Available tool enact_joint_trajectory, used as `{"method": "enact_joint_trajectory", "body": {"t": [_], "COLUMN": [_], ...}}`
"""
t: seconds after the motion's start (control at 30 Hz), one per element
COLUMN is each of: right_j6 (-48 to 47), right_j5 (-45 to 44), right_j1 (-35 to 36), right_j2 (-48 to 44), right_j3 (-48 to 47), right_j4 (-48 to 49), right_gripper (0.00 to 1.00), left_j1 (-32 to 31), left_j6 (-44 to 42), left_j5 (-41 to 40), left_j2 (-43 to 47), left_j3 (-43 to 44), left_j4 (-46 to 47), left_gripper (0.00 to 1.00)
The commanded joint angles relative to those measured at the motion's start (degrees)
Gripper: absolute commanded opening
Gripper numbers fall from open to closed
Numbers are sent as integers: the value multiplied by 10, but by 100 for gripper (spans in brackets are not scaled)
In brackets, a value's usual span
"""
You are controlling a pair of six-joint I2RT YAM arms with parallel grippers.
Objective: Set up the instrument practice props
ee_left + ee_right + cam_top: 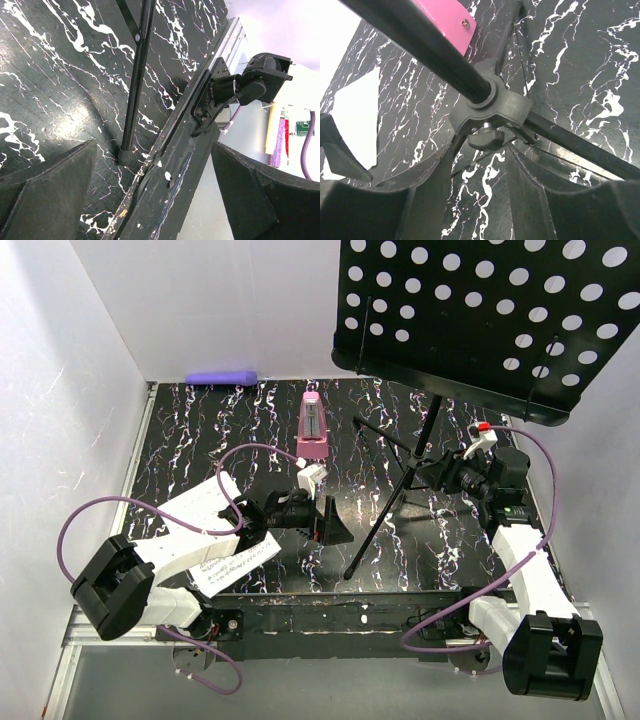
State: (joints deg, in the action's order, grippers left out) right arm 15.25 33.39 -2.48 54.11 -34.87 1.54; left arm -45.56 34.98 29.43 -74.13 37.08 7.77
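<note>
**Q:** Top view, where does the work lie?
**A:** music stand [480, 310] upright at the right rear of the bench [190, 430]. Its tripod hub [417, 454] sits just left of my right claw [430, 470], well apart from my left claw [322, 508]. metronome [313, 428] stands mid-bench. A sheet-music page [240, 558] lies under my left arm.

**Q:** Left wrist?
**A:** Left claw is spread wide and holds nothing. The stand leg's foot [125, 155] lies ahead, by the bench edge.

**Q:** Right wrist?
**A:** My fingers [420, 200] are half-parted astride the wing knob [487, 137]. The pole [420, 35] runs up-left, crosswise to them. Pinching or not, I cannot tell. Judgement: the hub is the right claw's to take.
</note>
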Motion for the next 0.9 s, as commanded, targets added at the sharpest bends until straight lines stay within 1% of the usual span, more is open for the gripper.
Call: {"method": "enact_joint_trajectory", "body": {"t": [0.0,0.17,0.33,0.5,0.57,0.6,0.7,0.77,0.8,0.83,0.87], "right_j6": [7,39,122,234,314,347,434,483,498,512,522], "right_j5": [-34,-15,25,69,88,96,113,118,115,113,112], "right_j1": [4,4,-6,-23,-42,-52,-75,-82,-84,-86,-87], "right_j2": [8,21,25,42,57,71,100,114,115,115,115], "right_j3": [-28,-27,1,22,37,42,53,61,63,67,71], "right_j4": [34,49,94,123,152,161,179,189,181,180,179], "right_gripper": [52,45,37,31,29,26,21,21,23,26,31], "left_j1": [-1,-1,-1,-1,-1,-1,-1,-2,-1,-2,-1], "left_j6": [2,3,3,9,11,15,23,25,27,27,28], "left_j5": [6,5,2,-3,-4,-5,-7,-9,-9,-10,-10], "left_j2": [26,33,44,56,57,58,64,69,69,71,72], "left_j3": [-6,-10,-10,-11,-10,-11,-15,-16,-17,-16,-15], "left_j4": [4,1,-11,-24,-26,-26,-26,-26,-27,-28,-31], "left_gripper": [98,98,98,98,98,98,98,98,98,98,98]}}
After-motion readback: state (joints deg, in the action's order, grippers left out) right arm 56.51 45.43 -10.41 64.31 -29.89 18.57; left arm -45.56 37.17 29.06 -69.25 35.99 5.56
